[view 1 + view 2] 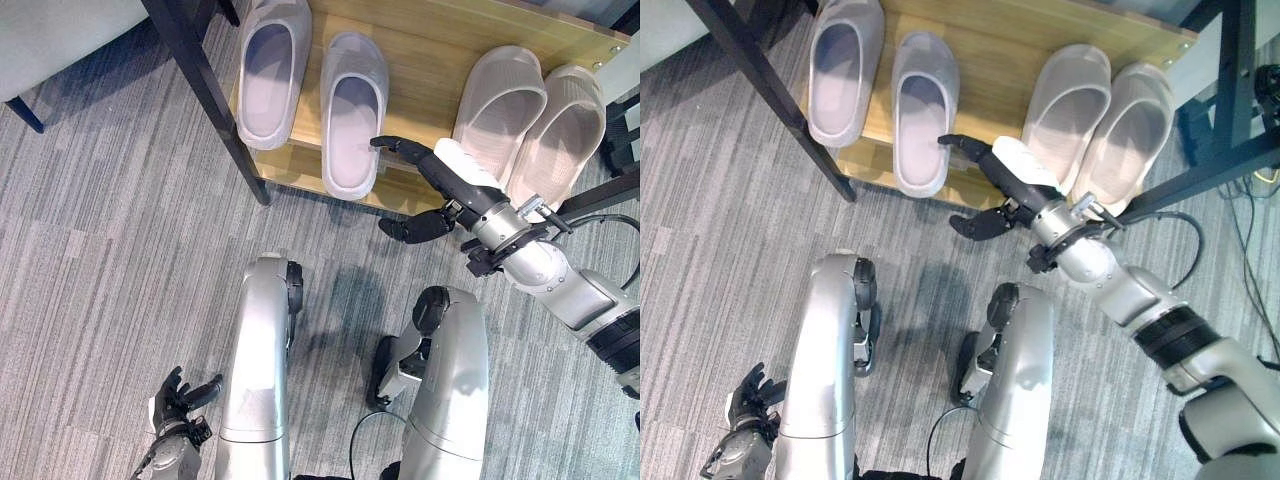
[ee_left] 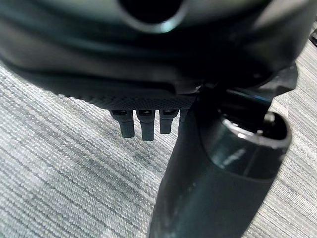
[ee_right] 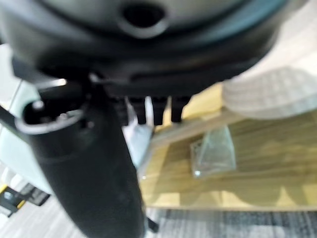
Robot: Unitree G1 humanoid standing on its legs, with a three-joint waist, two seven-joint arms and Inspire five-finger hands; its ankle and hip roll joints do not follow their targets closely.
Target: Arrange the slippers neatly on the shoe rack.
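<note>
Slippers: you have four on the wooden shoe rack (image 1: 420, 60), soles down, toes pointing away from you.
Surroundings: a dark metal rack leg (image 1: 205, 90) slants across the rack's left front corner, just beside the lilac pair; grey striped carpet (image 1: 100, 260) lies in front.
Lilac pair: left lilac slipper (image 1: 272, 70) sits further back; right lilac slipper (image 1: 352, 115) sits nearer you, its heel at the shelf's front edge.
Beige pair: left beige slipper (image 1: 500, 100) and right beige slipper (image 1: 570, 130) lie side by side, touching, angled slightly, ribbed uppers showing.
Right hand (image 1: 450, 175): it reaches to the shelf's front edge between the two pairs, fingers (image 1: 395, 145) straight and apart, tips next to the right lilac slipper's heel; thumb spread below the shelf edge.
Left hand (image 1: 180, 400): low over the carpet beside you, fingers loosely spread, holding nothing.
</note>
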